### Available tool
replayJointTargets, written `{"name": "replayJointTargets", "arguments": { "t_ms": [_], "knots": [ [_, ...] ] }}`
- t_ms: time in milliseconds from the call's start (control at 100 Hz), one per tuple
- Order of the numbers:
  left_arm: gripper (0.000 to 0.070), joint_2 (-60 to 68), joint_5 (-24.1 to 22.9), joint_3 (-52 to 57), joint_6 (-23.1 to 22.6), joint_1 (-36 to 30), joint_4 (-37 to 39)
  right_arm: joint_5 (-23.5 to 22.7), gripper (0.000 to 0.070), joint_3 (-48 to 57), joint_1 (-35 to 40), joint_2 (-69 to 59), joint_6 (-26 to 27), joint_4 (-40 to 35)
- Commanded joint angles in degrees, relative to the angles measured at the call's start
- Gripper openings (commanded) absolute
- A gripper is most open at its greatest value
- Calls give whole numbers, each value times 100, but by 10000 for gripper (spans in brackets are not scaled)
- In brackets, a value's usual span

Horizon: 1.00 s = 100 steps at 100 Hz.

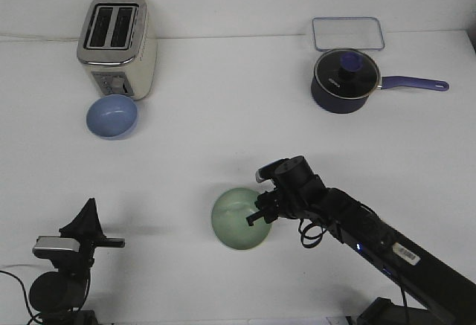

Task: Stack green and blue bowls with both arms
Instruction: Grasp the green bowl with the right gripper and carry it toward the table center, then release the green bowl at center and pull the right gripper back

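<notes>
Left gripper [91, 213]: near left corner of the white surface [223, 102], arm folded low, black tip pointing up; state of fingers cannot be told from this view.

Right gripper [260, 212]: reaching in from near right corner, at the right rim of the green bowl; fingers [255, 219] over the rim, whether pinching it or merely spread around it cannot be told.

Green bowl [238, 219]: upright, near the near edge, about midway between left and right edges.

Blue bowl [111, 116]: upright, toward the far left, just in front of the toaster, well apart from green bowl.

Toaster [117, 44]: cream and chrome, two slots, far left corner.

Saucepan [346, 79]: dark navy, glass lid with knob, handle pointing to right edge; far right.

Clear tray [348, 33]: rectangular, just behind saucepan, at far edge.
</notes>
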<state>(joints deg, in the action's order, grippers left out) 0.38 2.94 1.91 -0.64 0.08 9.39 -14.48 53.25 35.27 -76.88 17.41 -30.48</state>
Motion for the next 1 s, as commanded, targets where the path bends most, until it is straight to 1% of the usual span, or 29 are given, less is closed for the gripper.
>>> {"name": "replayJointTargets", "arguments": {
  "t_ms": [0, 190, 300, 340, 430, 460, 490, 600, 660, 790, 890, 950, 990],
  "knots": [
    [15, 0, -4, -111, 26, -9, 59, 90, 0, 28, 57, -234, 59, 92],
    [15, 0, -2, -111, 48, -9, 57, 101, 0, 28, 57, -708, -105, 195],
    [13, 0, -4, -111, 323, -9, 81, 96, 6, 28, 57, -861, -210, 192],
    [12, 0, -2, -111, 472, -9, 101, 98, 53, 28, 57, -866, -225, 195],
    [11, 0, -4, -98, 951, -9, 107, 98, 237, 44, 55, -866, -234, 210],
    [11, 0, -4, -92, 1106, -9, 105, 98, 277, 55, 44, -852, -247, 201],
    [11, 0, -7, -87, 1259, -9, 101, 98, 297, 74, 17, -822, -256, 170],
    [12, 2, -7, -11, 1716, -9, 76, 92, 300, 208, -138, -570, -361, 120],
    [12, 9, -33, 90, 1744, -9, -52, 96, 300, 326, -260, -328, -450, 90],
    [13, 269, -398, 490, 1803, -9, -494, 98, 300, 610, -732, 310, -822, 11],
    [13, 831, -525, 994, 2035, -2, -538, 105, 300, 645, -1250, 835, -1032, 103],
    [13, 1397, -546, 1386, 2192, 2, -551, 144, 300, 625, -1598, 1115, -1080, 125],
    [13, 1851, -553, 1685, 2218, 7, -625, 168, 300, 577, -1810, 1285, -1080, 136]
  ]
}}
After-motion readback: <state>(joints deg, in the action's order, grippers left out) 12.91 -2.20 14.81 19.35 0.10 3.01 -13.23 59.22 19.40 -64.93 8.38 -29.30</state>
